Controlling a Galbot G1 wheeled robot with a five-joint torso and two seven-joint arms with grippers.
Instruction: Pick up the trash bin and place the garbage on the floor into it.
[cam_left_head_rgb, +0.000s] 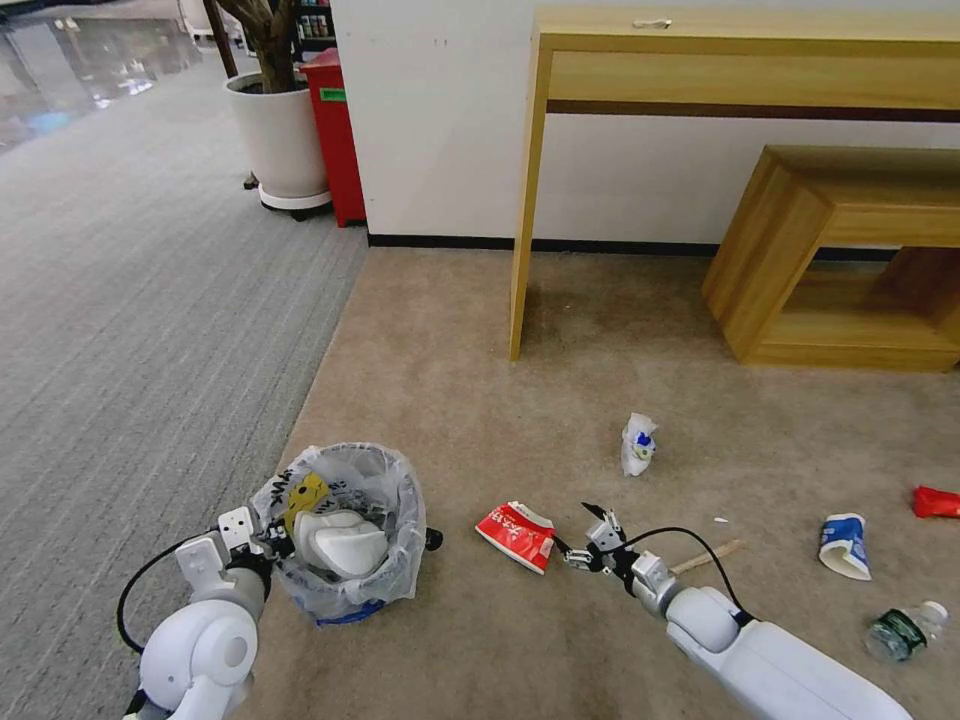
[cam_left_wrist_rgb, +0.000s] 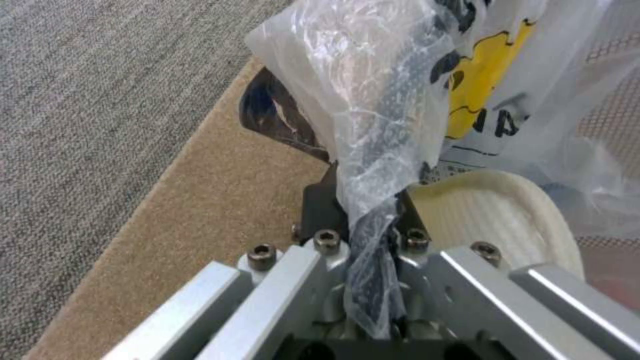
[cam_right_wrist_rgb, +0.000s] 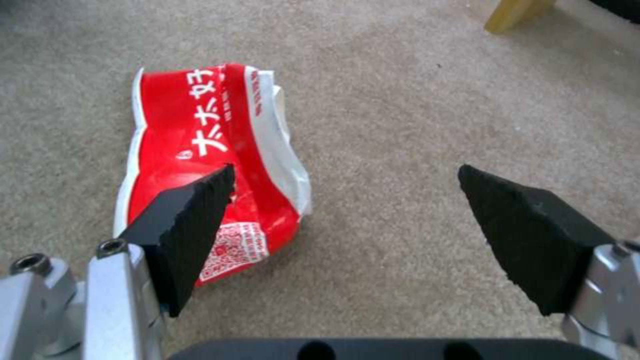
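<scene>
We see the trash bin (cam_left_head_rgb: 345, 540) on the floor (cam_left_head_rgb: 520, 640), rim pinched by left gripper (cam_left_wrist_rgb: 370, 220), its fingertips hidden under bag plastic. White slipper (cam_left_head_rgb: 345, 543) inside. Right of the bin, crumpled carton (cam_left_head_rgb: 517, 535); right gripper (cam_right_wrist_rgb: 347, 220) spread wide just beside it.

The floor (cam_left_head_rgb: 560, 400) is beige short-pile carpet, meeting grey ribbed carpet (cam_left_head_rgb: 150, 300) on the left. On the beige lie a crumpled red-white carton (cam_left_head_rgb: 517, 534), a white wrapper (cam_left_head_rgb: 638, 444), a wooden stick (cam_left_head_rgb: 708, 557), a blue-white paper cup (cam_left_head_rgb: 845, 546), a red wrapper (cam_left_head_rgb: 935, 501) and a green bottle (cam_left_head_rgb: 904, 630)
</scene>
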